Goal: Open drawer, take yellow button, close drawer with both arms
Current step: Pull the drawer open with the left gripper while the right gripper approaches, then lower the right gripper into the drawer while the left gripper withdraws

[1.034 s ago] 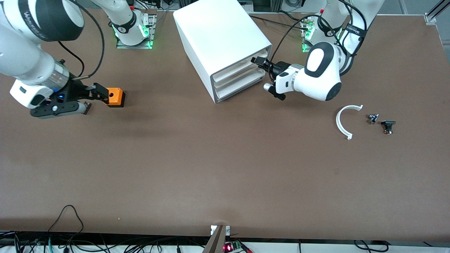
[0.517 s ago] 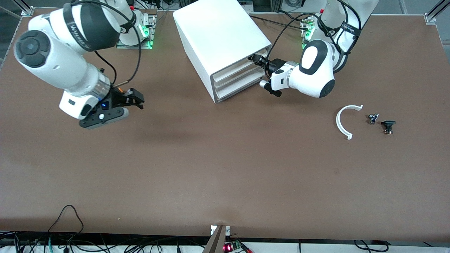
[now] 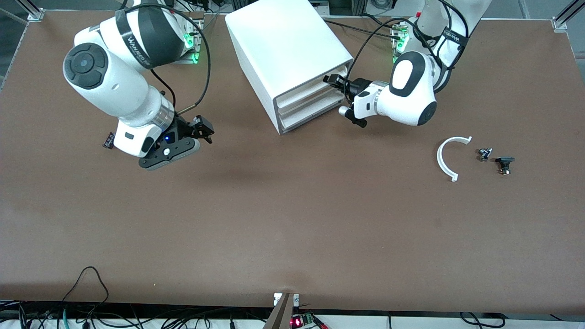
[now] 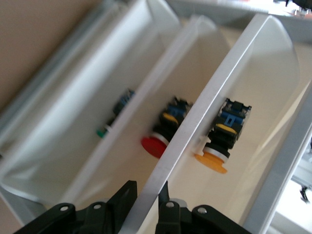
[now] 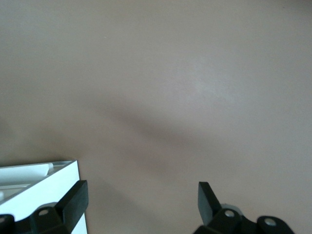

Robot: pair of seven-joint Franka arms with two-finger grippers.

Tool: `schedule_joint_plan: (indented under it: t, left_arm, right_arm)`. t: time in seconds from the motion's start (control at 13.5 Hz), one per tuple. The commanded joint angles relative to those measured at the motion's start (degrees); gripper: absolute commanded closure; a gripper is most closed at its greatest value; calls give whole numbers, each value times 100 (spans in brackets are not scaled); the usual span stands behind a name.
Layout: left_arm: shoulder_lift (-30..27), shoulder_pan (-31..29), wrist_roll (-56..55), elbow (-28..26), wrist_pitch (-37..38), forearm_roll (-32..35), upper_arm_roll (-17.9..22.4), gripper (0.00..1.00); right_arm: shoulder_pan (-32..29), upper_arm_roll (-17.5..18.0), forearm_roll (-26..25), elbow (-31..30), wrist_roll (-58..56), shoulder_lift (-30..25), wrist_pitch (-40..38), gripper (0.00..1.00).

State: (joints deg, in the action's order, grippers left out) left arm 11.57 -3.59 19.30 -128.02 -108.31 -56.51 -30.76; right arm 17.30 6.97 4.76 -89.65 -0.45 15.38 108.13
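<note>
A white drawer cabinet [image 3: 283, 50] stands toward the robots' bases, its three drawers facing the left arm's end of the table. My left gripper [image 3: 332, 81] is at the top drawer [image 3: 311, 87]. In the left wrist view that gripper [image 4: 146, 189] is shut on the drawer's thin white front lip [image 4: 195, 122], one finger on each side. Through the clear fronts I see the button [image 4: 211, 161] with its orange cap and dark body inside a drawer. My right gripper [image 3: 203, 128] hangs open over bare table beside the cabinet, its jaws [image 5: 141, 192] holding nothing.
A red-capped button [image 4: 153, 146] and a green one [image 4: 101, 132] lie in the neighbouring drawers. A white curved piece [image 3: 445, 157] and two small dark parts [image 3: 484, 154] [image 3: 504, 164] lie toward the left arm's end. A tiny dark block [image 3: 108, 139] lies by the right arm.
The right arm has swung from its end of the table toward the cabinet, gripper still open. The left gripper has edged in to the top drawer and closed on its lip.
</note>
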Motion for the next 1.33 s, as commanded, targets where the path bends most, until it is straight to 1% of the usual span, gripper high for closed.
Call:
schedule_joint_plan:
  t: [0.0,0.22,0.37,0.44,0.52,0.59,0.67,0.74,0.89,0.96,1.03,1.11,1.26]
  left_arm:
    - [-155,-317,-23,-127,-909,35,192,100]
    - [-120,-326,13,-39,-1200,52,465,100]
    - [-76,-344,13,-4,-1463,61,571,100]
    - [-67,-370,13,5,-1473,53,589,100]
    - [-76,-370,13,5,-1482,53,606,43]
    - [-102,-387,-5,5,-1482,53,607,0]
    - [-128,-388,-5,5,-1500,53,607,0]
    - [-172,-388,-14,5,-1717,53,607,0]
    - [-339,-422,-14,-4,-2043,53,607,0]
    - [-452,-623,-40,5,-2149,53,624,0]
    - [-575,-842,-40,48,-2150,53,633,0]
    - [-559,-932,-23,49,-2194,-61,633,0]
    - [-655,-950,4,110,-2282,-70,676,0]
  right_arm:
    - [308,84,78,236,-69,141,182,0]
    - [695,102,43,570,-113,465,314,0]
    - [879,111,69,912,-445,711,323,0]
    - [950,111,95,1140,-665,860,358,0]
    - [1029,129,104,1325,-867,966,384,0]
    - [1090,216,105,1431,-1052,1054,402,0]
    - [1143,295,105,1528,-1193,1133,463,0]
    - [1248,348,96,1573,-1308,1204,673,0]
    - [1494,349,105,1582,-1554,1353,1217,0]
    - [1626,357,105,1591,-1650,1415,1394,0]
    - [1706,375,96,1599,-1799,1468,1448,0]
    - [1785,375,87,1643,-2088,1529,1431,0]
    - [1899,375,52,1644,-2721,1573,1352,0]
